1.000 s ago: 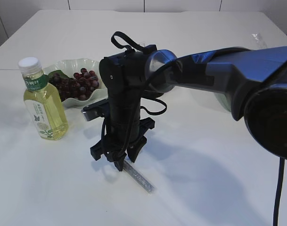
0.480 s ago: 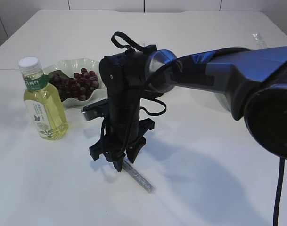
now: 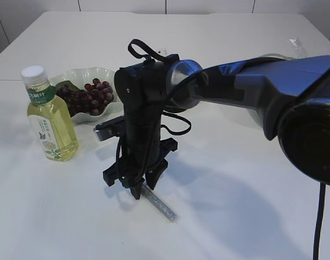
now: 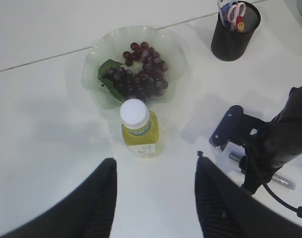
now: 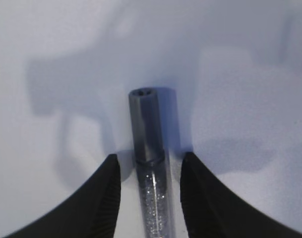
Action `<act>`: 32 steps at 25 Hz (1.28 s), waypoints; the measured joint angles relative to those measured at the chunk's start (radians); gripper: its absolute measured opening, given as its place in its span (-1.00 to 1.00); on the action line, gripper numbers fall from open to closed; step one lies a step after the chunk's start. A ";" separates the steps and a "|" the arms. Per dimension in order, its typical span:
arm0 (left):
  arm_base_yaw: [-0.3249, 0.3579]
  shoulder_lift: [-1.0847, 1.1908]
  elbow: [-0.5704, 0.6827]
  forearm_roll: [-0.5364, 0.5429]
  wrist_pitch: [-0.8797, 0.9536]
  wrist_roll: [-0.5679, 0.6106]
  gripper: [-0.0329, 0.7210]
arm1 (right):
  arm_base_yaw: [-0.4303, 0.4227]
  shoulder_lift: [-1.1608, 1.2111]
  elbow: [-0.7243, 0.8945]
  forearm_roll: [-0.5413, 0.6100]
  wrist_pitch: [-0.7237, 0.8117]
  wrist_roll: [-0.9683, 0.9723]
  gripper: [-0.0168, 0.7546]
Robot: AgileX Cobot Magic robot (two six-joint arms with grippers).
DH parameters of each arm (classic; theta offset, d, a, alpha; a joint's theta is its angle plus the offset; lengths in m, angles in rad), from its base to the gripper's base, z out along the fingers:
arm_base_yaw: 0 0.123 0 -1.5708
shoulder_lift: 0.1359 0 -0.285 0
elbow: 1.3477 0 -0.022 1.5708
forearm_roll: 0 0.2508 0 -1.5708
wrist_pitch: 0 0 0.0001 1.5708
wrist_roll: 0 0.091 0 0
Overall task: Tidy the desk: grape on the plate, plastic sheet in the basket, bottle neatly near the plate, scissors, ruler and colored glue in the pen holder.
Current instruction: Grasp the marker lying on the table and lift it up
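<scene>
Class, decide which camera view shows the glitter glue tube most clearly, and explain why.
The right wrist view: the glue tube fills the middle, between the right gripper fingers. The exterior view shows its lower part on the table; the left wrist view shows only a sliver behind the arm.

A white table (image 3: 246,179) carried everything. A pale green scalloped plate (image 4: 98,59) of dark grapes (image 4: 141,74) sat on it, with a bottle (image 4: 137,130) of yellow drink standing just beside the plate. A black mesh pen holder (image 4: 234,30) stood close to the plate. A glitter glue tube (image 3: 159,204) lay flat on the tabletop.
</scene>
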State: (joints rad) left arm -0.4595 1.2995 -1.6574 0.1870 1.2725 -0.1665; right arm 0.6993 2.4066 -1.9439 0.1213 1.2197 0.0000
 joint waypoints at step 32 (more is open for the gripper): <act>0.000 0.000 0.000 0.000 0.000 0.000 0.07 | 0.001 -0.298 0.159 -0.142 -0.020 0.037 -0.80</act>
State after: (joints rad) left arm -0.4595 1.2995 -1.6574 0.1870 1.2725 -0.1665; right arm 0.7007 2.1084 -1.7853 -0.0209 1.1999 0.0369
